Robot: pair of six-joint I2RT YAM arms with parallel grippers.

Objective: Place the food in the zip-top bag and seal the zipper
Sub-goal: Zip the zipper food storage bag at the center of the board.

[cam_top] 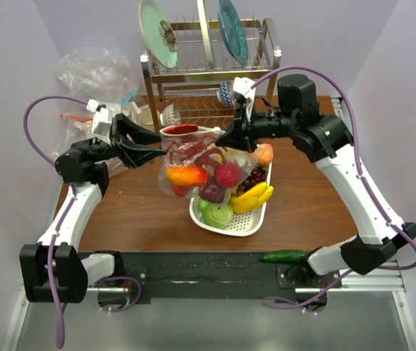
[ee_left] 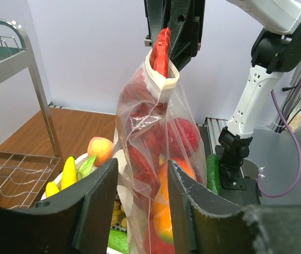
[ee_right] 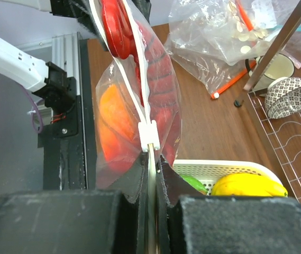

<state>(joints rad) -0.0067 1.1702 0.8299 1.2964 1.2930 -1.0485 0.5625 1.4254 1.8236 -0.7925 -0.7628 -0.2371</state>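
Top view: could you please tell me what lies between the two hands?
The bag, full of red and orange food, hangs between the left hand and the right hand, which pinches its top edge; the top view shows it.

Bag: the zip-top bag [cam_top: 193, 164] hangs above the table [cam_top: 134, 212], between the two grippers, over the tray's left end.
Contents: the food [cam_top: 226, 175] sits inside the bag — one piece sticks out of the mouth at the top.
Left gripper [cam_top: 162, 155]: left of the bag, a finger on each side.
Right gripper [cam_top: 226, 141]: right of the bag, at the zipper [ee_right: 139, 100].
Tray [cam_top: 251, 225]: right of centre — bananas [cam_top: 253, 197] and cabbage [cam_top: 218, 214] inside, peach [cam_top: 265, 153] at the far end.
Behind: dish rack [cam_top: 208, 102] at the far edge, loose bag [cam_top: 94, 73] to its left.
Near edge: cucumber [cam_top: 284, 256] beside the right arm's base.
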